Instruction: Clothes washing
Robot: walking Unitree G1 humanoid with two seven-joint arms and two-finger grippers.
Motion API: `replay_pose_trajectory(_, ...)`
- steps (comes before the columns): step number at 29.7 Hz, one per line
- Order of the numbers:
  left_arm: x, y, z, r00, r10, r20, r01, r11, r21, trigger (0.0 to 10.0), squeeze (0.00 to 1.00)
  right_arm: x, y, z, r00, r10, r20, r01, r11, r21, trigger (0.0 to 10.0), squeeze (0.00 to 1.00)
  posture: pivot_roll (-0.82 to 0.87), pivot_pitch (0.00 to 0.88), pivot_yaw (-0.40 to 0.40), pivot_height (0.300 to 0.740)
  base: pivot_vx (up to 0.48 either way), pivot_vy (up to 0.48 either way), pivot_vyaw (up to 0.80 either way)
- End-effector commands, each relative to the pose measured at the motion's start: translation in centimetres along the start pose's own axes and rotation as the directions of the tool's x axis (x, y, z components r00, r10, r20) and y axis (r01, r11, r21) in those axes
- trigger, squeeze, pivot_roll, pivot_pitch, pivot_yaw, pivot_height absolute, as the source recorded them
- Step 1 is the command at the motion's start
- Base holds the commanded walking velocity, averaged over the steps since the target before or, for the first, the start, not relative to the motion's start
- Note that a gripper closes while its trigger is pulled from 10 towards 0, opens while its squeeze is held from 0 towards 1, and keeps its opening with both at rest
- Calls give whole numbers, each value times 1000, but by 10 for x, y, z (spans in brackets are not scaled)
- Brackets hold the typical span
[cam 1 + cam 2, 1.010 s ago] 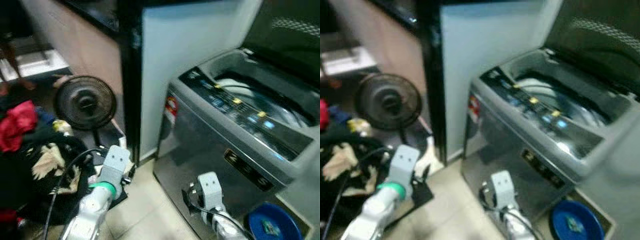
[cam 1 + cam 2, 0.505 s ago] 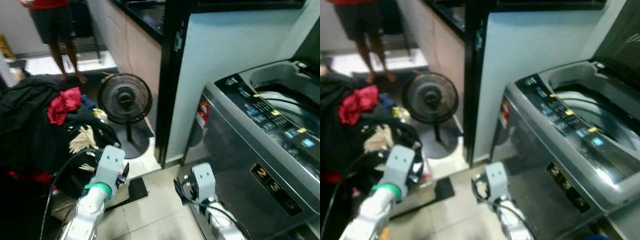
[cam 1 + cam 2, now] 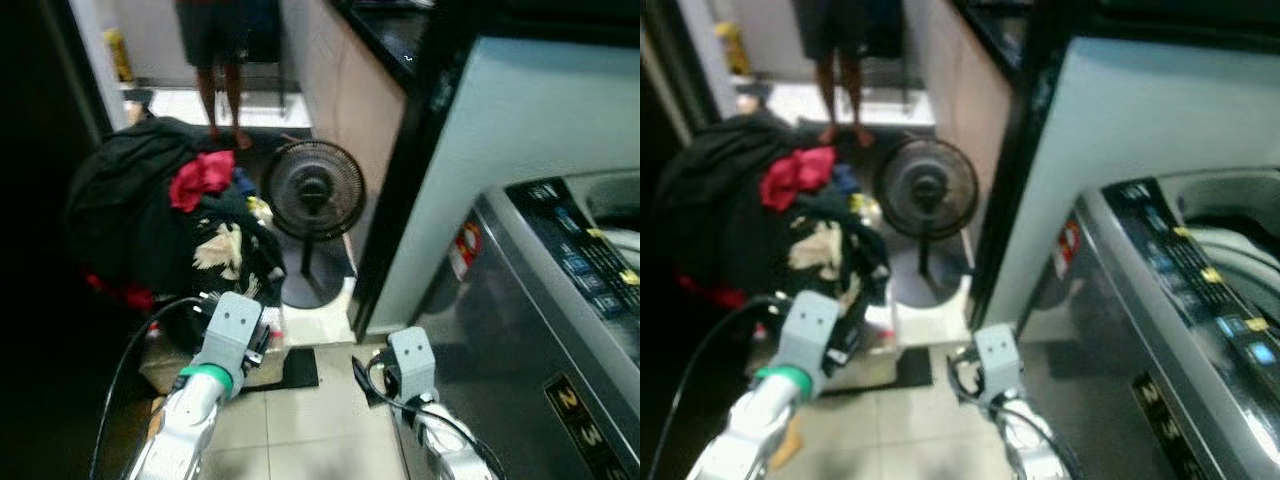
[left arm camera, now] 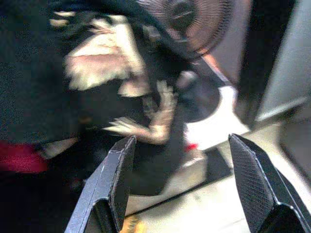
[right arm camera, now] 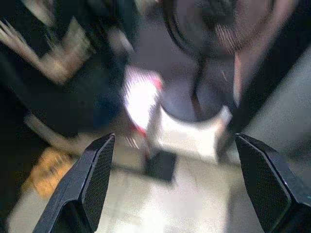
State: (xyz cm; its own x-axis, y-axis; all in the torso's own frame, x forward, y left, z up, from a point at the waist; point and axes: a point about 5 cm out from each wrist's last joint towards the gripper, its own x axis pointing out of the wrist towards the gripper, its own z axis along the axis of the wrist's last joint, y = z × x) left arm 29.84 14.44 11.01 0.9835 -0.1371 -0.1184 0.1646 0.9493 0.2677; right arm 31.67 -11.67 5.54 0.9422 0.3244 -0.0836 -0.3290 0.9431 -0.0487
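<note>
Fingers point(image 4: 114, 187) of the left gripper point(image 4: 182, 189) stood wide apart with nothing between them, aimed at the pile of clothes point(image 3: 165, 225); seen past them were a pale patterned garment point(image 4: 104, 60) among black cloth and a strip of red cloth point(image 4: 19, 158). Fingers point(image 5: 90, 182) of the right gripper point(image 5: 177, 187) were likewise spread wide and empty, pointed toward the floor fan point(image 3: 313, 189), its pole and round base, and a small black mat point(image 5: 162, 165) on the pale floor tiles point(image 3: 300, 425).

Both silver arms reached forward and low from the head views: the left arm point(image 3: 190, 410), with a green band at the wrist and a black cable looping beside it, lay just before the pile of clothes; the right arm point(image 3: 425, 400) lay between the fan and the washing machine point(image 3: 560, 330), close to the machine's grey front.

The pile of clothes, mostly black with a red garment point(image 3: 200, 178) on top, sat to the left of the fan, well apart from the washing machine. The machine stood to the right of the fan, its control panel point(image 3: 580, 265) bearing small lit buttons. A yellow figure that looked like "2" point(image 3: 566, 399) showed on its front and a red-and-white sticker point(image 3: 464, 246) on its corner; further lettering was too blurred to read. Beyond the fan, the bare legs of a person point(image 3: 222, 85) stood on a dark floor.
</note>
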Motion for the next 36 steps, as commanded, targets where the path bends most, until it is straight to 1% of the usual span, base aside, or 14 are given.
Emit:
replay_pose_trajectory(1,-1,-5,-7,1000,-6,-19,6,1000,2,10000,0,-4,1,-6,1000,4,-16,-4,1000,18,10000,0,77,42,-40,740,0,0,788)
replay_pose_trajectory(6,-1,-4,-6,1000,10,-12,-10,1000,1,10000,0,-1,3,0,1000,21,15,-22,999,27,10000,0,82,42,-44,740,0,0,788)
replay_pose_trajectory(7,0,-3,-6,1000,14,-7,-14,1000,0,10000,0,1,5,3,999,32,33,-33,999,39,10000,0,83,43,-44,740,255,0,788)
replay_pose_trajectory(10,0,-3,-5,1000,17,-3,-17,1000,1,10000,0,1,7,4,998,38,43,-40,998,48,10000,0,83,43,-44,740,302,0,788)
replay_pose_trajectory(14,0,-2,-5,1000,23,4,-23,1000,6,10000,0,3,9,7,997,40,60,-44,997,70,10000,0,83,43,-44,740,465,0,0)
replay_pose_trajectory(30,2,-2,-3,1000,23,11,-23,1000,6,10000,0,2,8,7,997,39,60,-43,997,65,10000,0,79,37,-41,740,465,0,0)
replay_pose_trajectory(32,3,-1,-1,999,25,19,-26,1000,3,10000,0,3,7,10,997,38,71,-42,997,57,10000,0,79,37,-41,740,465,0,0)
replay_pose_trajectory(34,7,3,11,997,42,61,-41,999,-15,10000,0,7,4,23,991,35,126,-41,998,48,10000,0,75,31,-42,740,465,0,0)
replay_pose_trajectory(36,10,10,30,990,63,124,-56,997,-58,10000,0,10,1,40,981,23,194,-34,998,54,10000,0,75,31,-42,740,465,0,0)
